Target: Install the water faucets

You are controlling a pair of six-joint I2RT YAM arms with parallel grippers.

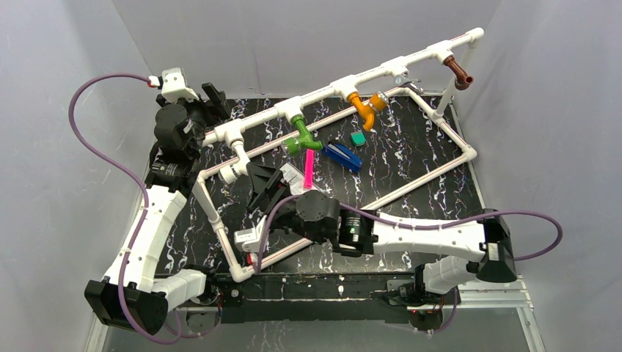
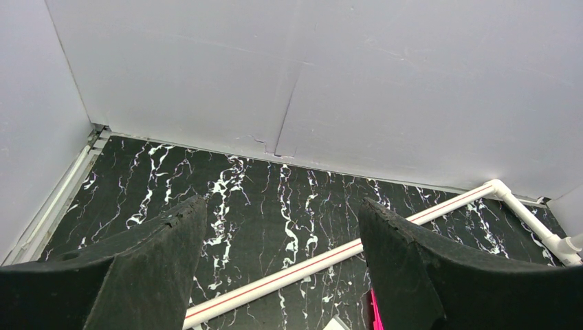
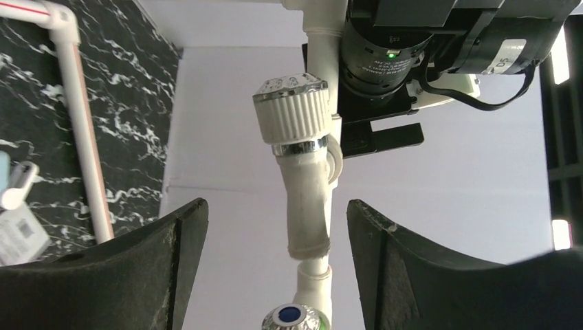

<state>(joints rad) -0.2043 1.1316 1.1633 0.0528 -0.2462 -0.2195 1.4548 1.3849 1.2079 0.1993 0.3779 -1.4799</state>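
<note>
Five faucets hang from tee fittings on the raised white pipe [image 1: 381, 73]: white [image 1: 233, 170] at the left, then green [image 1: 303, 136], orange [image 1: 367, 108], metal and brown [image 1: 459, 73] at the far right. My right gripper [image 1: 264, 189] is open and empty, just right of the white faucet. In the right wrist view the white faucet [image 3: 302, 179] hangs between and beyond the spread fingers of the right gripper [image 3: 271, 220], not touching them, and the green faucet's knob [image 3: 292, 317] shows at the bottom edge. My left gripper [image 1: 215, 97] is open and empty at the pipe's far left end; in its own view it [image 2: 278, 213] looks over the mat.
The pipe frame's lower rectangle [image 1: 411, 183] lies on the black marbled mat [image 1: 411, 147]. Inside it lie a flat blue piece [image 1: 342, 155], a small green block [image 1: 358, 138] and a pink stick [image 1: 309, 169]. A white tag [image 1: 246, 236] lies beside the pink stick. Grey walls stand close around.
</note>
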